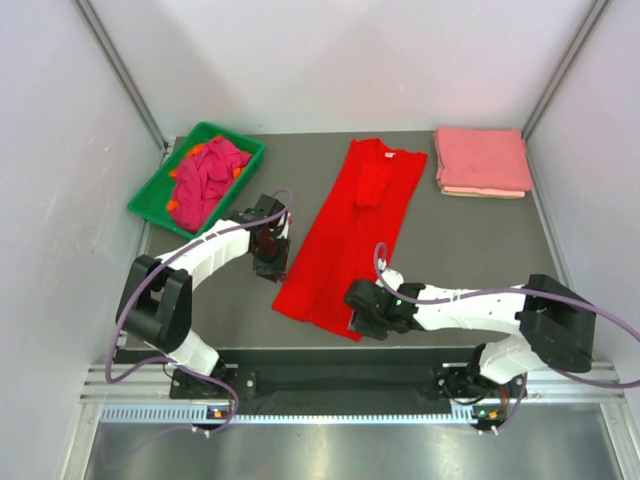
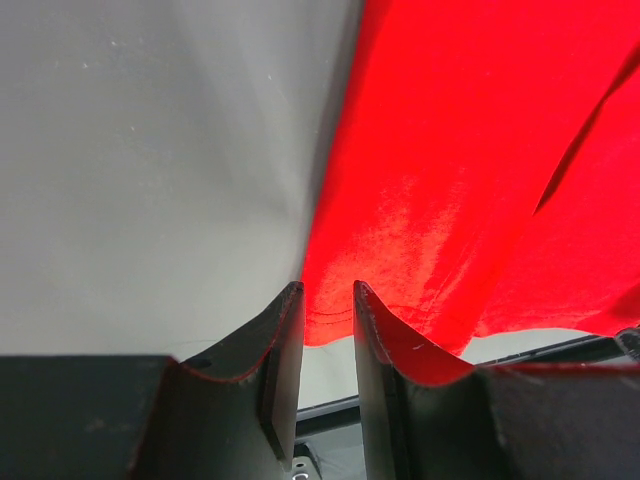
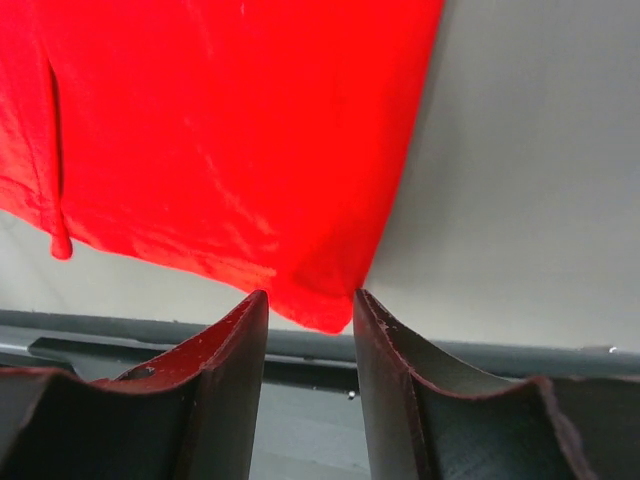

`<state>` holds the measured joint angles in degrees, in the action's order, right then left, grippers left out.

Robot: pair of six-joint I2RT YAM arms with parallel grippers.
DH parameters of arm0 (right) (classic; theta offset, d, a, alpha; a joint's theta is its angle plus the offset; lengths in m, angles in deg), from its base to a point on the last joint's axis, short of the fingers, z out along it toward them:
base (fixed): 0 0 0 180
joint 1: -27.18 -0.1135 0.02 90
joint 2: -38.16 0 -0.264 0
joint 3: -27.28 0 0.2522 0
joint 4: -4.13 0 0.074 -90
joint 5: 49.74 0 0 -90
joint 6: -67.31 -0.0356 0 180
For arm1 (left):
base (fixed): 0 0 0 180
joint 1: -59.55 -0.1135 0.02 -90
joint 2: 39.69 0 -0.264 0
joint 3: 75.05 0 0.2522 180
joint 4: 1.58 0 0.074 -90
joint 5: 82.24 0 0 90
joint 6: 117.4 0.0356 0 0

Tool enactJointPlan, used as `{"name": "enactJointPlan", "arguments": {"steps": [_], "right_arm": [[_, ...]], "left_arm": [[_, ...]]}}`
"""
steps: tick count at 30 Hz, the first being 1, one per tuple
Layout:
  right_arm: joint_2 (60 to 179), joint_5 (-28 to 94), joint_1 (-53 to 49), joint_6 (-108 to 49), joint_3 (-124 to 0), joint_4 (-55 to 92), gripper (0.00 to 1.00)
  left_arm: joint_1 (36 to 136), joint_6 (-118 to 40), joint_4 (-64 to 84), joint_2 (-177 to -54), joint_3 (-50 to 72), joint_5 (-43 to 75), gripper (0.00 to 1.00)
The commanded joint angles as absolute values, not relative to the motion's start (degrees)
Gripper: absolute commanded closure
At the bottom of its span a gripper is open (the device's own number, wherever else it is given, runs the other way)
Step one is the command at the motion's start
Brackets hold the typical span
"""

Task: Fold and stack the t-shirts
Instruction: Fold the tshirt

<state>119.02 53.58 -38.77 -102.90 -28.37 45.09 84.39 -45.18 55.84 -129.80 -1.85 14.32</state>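
Left pincer (image 2: 328, 288) spread at near-left hem corner of red t-shirt (image 1: 350, 235), unpinched | far-left worktop (image 1: 470, 240) corner: green tray (image 1: 238, 137), magenta and orange t-shirts (image 1: 205, 180) crumpled, unfolded | middle: red t-shirt, soft cotton, narrowed lengthwise, half folded | right pincer (image 3: 310, 295) spread astride near-right hem corner | far-right corner: salmon t-shirts (image 1: 482, 160) folded square, stacked

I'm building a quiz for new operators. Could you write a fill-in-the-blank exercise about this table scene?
1. The long t-shirt spread out in the middle is ___.
2. The crumpled magenta shirts lie in a ___ tray.
3. The folded pink stack sits at the far ___ corner of the table.
4. The left gripper and right gripper both have jaws ___ at the t-shirt's near hem.

Missing words: red; green; right; open.
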Motion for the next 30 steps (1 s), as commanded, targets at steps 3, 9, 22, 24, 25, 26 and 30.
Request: {"name": "enactJointPlan", "arguments": {"steps": [3, 9, 22, 24, 25, 26, 30], "right_arm": [[120.87, 57.48, -42.25, -108.12, -31.22, 48.12, 0.61], [121.84, 58.10, -42.51, -108.39, -30.78, 49.26, 0.72], [110.07, 61.27, -42.78, -106.10, -24.98, 59.44, 1.00], [108.66, 60.48, -42.78, -105.49, -24.45, 61.73, 1.00], [107.87, 60.04, -42.78, -104.88, -23.84, 63.83, 1.00], [107.43, 58.99, -42.69, -104.78, -23.57, 64.98, 1.00], [104.00, 57.40, -42.87, -105.22, -20.68, 68.33, 1.00]], "left_arm": [[84.34, -44.36, 53.93, -127.06, -2.40, 13.91, 0.69], [84.34, -44.45, 53.93, -127.23, -2.22, 14.70, 0.69], [88.54, -51.91, 49.80, -119.25, -8.89, 22.17, 0.65], [89.87, -55.76, 48.31, -117.40, -11.97, 22.61, 0.65], [91.70, -57.01, 47.00, -115.48, -13.02, 22.00, 0.65], [92.85, -58.24, 46.46, -114.67, -14.77, 21.30, 0.64], [99.62, -64.12, 44.18, -113.43, -18.12, 18.83, 0.64]]}}
